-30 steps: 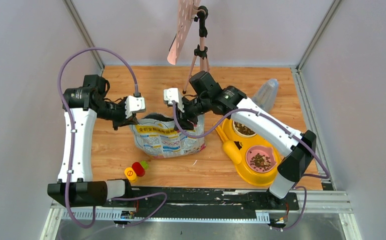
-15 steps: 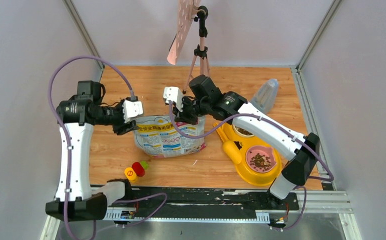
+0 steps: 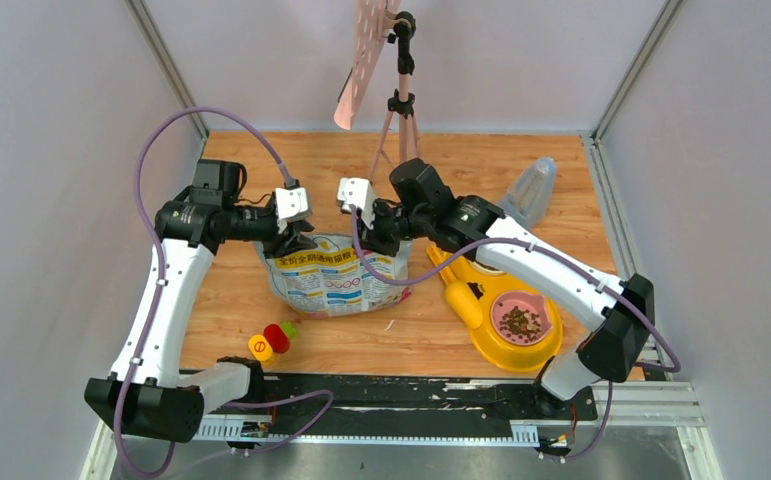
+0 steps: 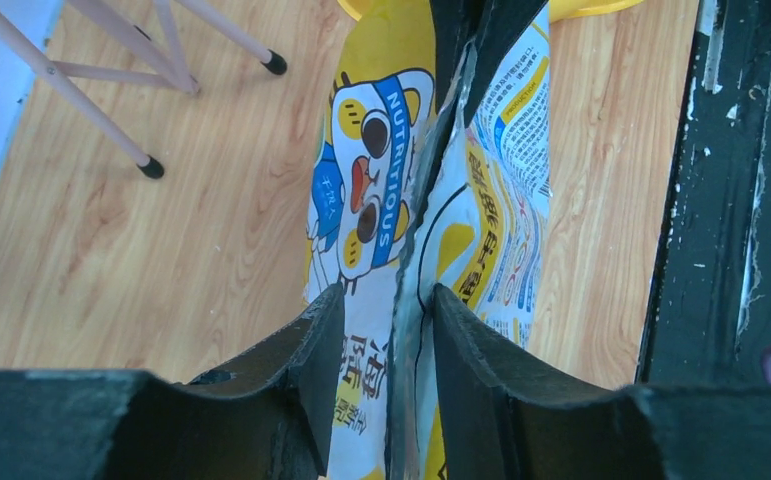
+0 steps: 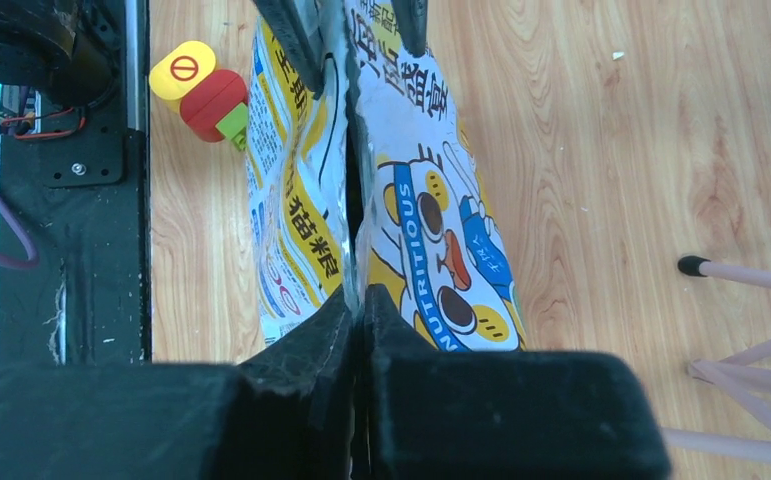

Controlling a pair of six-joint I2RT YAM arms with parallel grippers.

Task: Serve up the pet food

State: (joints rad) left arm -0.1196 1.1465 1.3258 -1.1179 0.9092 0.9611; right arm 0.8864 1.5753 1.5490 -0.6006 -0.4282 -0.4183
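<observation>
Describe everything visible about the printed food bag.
The bag is glossy, crinkled film, white and yellow with blue print, a cartoon face and the word NUTRITIOUS. It stands upright on the wooden table, top edges pressed together. The right end effector pinches that top seam; the left end effector straddles it, open.

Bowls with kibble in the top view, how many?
1: the pink bowl of pet food at the near end of the yellow feeder tray, right of the bag. The right arm may hide another.
</observation>
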